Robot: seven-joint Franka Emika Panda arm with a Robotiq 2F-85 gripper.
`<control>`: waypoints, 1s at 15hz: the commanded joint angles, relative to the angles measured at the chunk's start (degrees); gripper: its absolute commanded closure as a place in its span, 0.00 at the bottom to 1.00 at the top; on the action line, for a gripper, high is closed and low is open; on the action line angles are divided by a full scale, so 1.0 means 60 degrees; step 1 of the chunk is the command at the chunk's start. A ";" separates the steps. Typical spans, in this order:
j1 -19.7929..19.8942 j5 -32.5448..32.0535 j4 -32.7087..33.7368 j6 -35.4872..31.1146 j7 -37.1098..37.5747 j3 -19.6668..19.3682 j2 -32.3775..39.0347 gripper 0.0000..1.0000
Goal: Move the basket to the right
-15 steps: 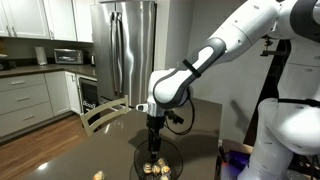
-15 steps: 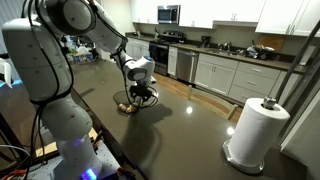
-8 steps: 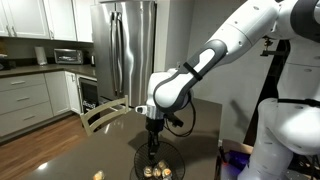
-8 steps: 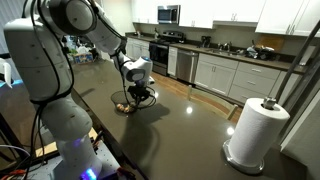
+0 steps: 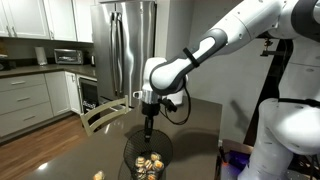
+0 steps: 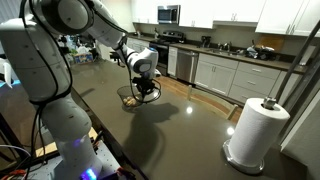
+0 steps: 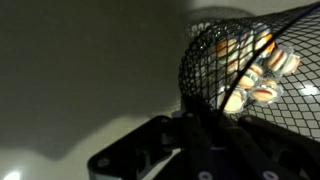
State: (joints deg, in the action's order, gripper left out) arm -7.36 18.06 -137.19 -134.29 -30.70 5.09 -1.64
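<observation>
The basket is a small round black wire-mesh bowl with pale tan round lumps inside. It hangs tilted from the gripper over the dark table in both exterior views, under the arm's wrist. My gripper comes straight down onto the rim and is shut on the mesh wall. In the wrist view the basket fills the upper right, tilted, its lumps showing through the mesh. The dark fingers meet at its near rim, where the gripper pinches the wire. I cannot tell whether the basket's base touches the table.
A paper towel roll stands on the dark table far from the basket. One pale lump lies loose on the table. A chair back and a fridge are behind. The robot's white base is at the table's edge.
The jaws have shut on the basket's rim. The wrist has risen a little and the basket has shifted sideways with it, toward the loose lump.
</observation>
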 commanded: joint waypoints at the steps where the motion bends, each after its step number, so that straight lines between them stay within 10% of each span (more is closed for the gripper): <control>1: 0.0473 -0.0392 0.1390 0.1471 0.0704 -0.0402 -0.0114 0.94; 15: 0.2461 0.0231 0.5261 0.4200 0.1403 -0.2106 0.1238 0.94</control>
State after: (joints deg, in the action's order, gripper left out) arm 5.12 17.74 -108.89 -111.56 -23.92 -6.74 3.82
